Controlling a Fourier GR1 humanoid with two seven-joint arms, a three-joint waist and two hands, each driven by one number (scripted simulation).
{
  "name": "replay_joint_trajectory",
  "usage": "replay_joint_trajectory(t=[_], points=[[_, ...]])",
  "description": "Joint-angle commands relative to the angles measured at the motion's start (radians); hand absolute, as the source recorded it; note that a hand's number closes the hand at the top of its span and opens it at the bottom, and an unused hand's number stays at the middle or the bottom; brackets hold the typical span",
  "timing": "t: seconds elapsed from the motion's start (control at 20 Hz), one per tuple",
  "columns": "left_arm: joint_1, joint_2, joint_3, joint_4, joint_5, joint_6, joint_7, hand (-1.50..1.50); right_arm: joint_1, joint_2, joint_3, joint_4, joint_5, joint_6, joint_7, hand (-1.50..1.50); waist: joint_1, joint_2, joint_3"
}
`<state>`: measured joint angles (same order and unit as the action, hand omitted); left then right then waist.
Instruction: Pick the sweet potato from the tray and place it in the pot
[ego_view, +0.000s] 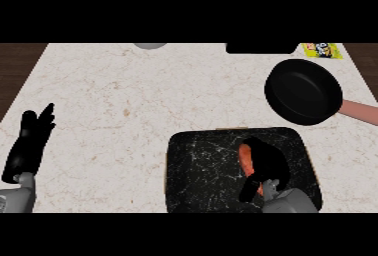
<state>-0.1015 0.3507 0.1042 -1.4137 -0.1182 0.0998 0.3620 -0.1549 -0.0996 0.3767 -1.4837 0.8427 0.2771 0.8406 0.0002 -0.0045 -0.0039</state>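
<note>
An orange sweet potato (244, 157) lies on the dark marbled tray (203, 170) at the lower middle. My right hand (267, 165) covers it from the right, fingers curled round it, so only its left side and a strip near the wrist show. The black pot (303, 91) with a pink handle (359, 111) sits at the upper right, apart from the tray. My left hand (29, 142) rests open at the left edge, fingers pointing up.
A black object (260, 48) and a yellow packet (322, 50) lie along the back edge at the right. A grey round thing (150, 45) peeks in at the top middle. Pale marble counter (111, 100) spreads between my left hand and the tray.
</note>
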Motion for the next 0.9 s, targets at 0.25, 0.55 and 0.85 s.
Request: replay_joint_trajectory(t=[0.25, 0.55, 0.85], points=[[0.091, -0.015, 0.022, -0.080, -0.008, -0.035, -0.010, 0.00, -0.044, -0.034, 0.009, -0.019, 0.092, 0.021, -0.064, 1.50, 0.005, 0.003, 0.004], [-0.001, -0.024, 0.047, -0.013, -0.034, -0.027, -0.002, 0.00, -0.048, -0.023, 0.029, -0.041, 0.190, -0.049, -0.103, 1.50, 0.000, 0.004, 0.004], [0.028, -0.029, 0.046, -0.057, -0.038, -0.022, 0.018, 0.00, 0.087, -0.317, -0.162, -0.186, 0.110, -0.073, -0.298, 1.50, -0.018, 0.000, 0.005]])
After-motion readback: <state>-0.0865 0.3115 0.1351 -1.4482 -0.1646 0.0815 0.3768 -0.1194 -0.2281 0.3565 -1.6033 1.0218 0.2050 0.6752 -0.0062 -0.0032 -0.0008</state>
